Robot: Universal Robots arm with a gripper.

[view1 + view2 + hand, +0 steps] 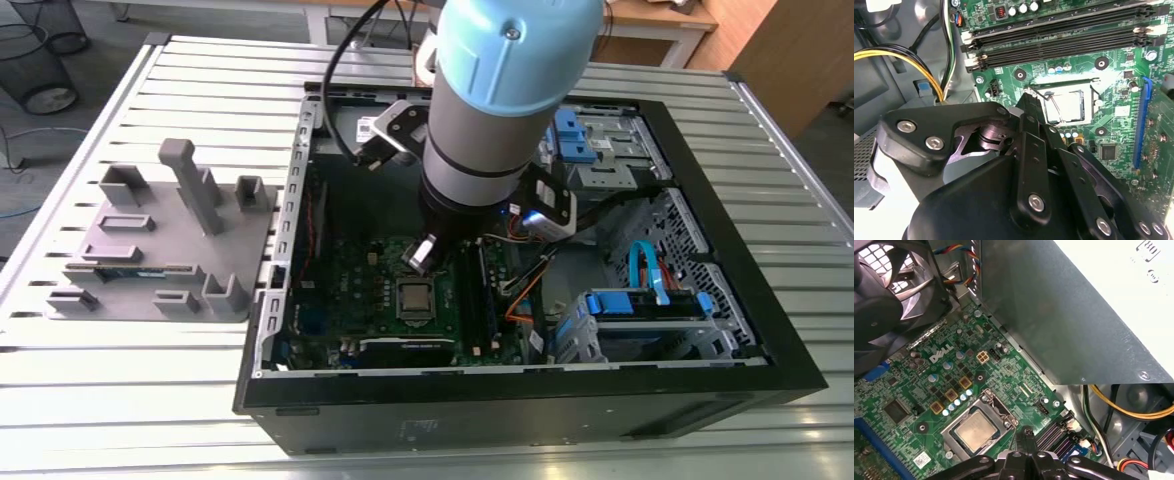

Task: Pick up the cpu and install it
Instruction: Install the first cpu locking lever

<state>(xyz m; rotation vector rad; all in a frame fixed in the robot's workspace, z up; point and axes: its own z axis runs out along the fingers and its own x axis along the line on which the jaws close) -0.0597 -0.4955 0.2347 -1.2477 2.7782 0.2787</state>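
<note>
Nearest you in the exterior view is the black front wall of the open computer case (534, 400), lying on its side on the slatted tabletop (134, 400). Just inside it lies the green motherboard (350, 300). The cpu (416, 298) sits flat in the silver-framed socket (951, 422) on that board, metal top facing up; you can see it in both wrist views too (1064, 106) (976, 432).

Your pincer (422, 255) hangs just above the socket's far edge. In the first wrist view its fingers (1026, 431) look pressed together with nothing between them, the tips just beside the socket frame and clear of the chip.

As for writing, the board carries white lettering (939, 356) and a small white sticker (921, 458). The grey metal box (1079, 315) beside it has black print at one corner (1149, 250).

Black memory slots (1054, 40) run alongside the socket. Farther right are the blue-tabbed drive cages (574, 135). On the exterior view's left, outside the case, the grey tray (147, 250) rests on the tabletop.
</note>
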